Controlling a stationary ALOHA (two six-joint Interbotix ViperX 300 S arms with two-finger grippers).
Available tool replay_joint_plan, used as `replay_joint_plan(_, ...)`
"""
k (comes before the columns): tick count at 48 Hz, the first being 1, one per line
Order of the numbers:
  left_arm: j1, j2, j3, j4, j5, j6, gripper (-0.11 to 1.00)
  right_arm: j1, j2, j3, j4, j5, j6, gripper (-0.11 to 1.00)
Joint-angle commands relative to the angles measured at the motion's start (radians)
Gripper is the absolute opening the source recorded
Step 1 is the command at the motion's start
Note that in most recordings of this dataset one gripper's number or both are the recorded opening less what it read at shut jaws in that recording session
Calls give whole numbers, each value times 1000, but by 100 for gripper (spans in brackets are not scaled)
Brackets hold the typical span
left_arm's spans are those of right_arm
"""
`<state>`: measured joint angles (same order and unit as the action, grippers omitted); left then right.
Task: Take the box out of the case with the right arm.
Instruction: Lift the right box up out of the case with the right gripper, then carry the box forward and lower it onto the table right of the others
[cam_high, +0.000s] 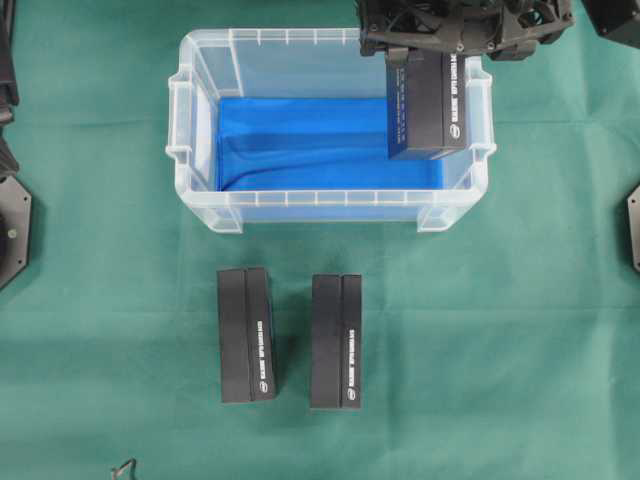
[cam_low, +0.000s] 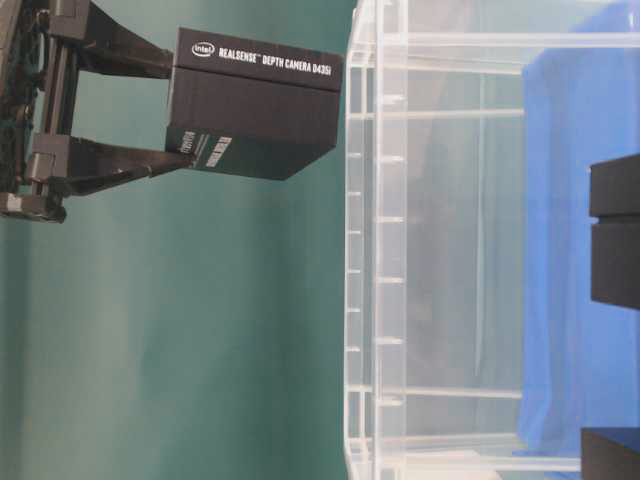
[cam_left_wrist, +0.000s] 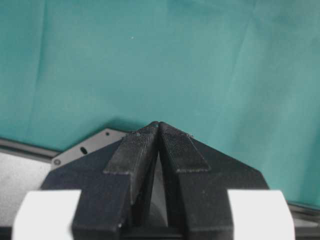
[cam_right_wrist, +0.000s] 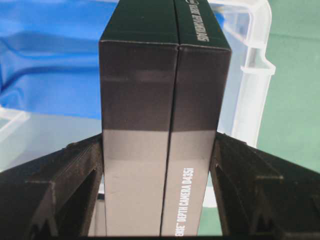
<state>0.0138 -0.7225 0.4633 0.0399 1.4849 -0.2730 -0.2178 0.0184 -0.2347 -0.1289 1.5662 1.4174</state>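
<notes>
The left gripper (cam_left_wrist: 158, 125) is seen only in its own wrist view, its two black fingertips pressed together with nothing between them, over the green cloth (cam_left_wrist: 150, 60); a grey plate edge lies just below and to its left

Further right, two black boxes – a left one (cam_high: 247, 334) and a right one (cam_high: 336, 341) – are laid side by side on the cloth, well apart from the right gripper and outside the case (cam_high: 200, 130)

The right gripper (cam_right_wrist: 160, 165) is clamped on the box (cam_right_wrist: 165, 100), one finger (cam_right_wrist: 60, 185) pressed on each broad side. The box is held above the case's right end, over the rim – in the table-level view it is seen clear of the clear plastic walls, touching nothing but the fingers. The blue sheet (cam_high: 300, 140) lining the case bottom is seen beneath and to the left of the gripper
</notes>
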Motion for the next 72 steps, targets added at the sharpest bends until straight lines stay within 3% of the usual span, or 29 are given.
replay_joint_plan(1, 2, -2, -15, 3, -5, 0, 11, 3, -37, -28, -5, -2, 0, 70)
replay_joint_plan(48, 2, -2, -15, 3, -5, 2, 11, 14, -37, -29, -6, 0, 5, 70)
replay_joint_plan(61, 2, 0, -15, 3, -5, 0, 11, 77, -37, -32, -6, 28, 41, 70)
replay_joint_plan(72, 2, 0, -15, 3, -5, 0, 11, 183, -38, -43, -6, 78, 109, 70)
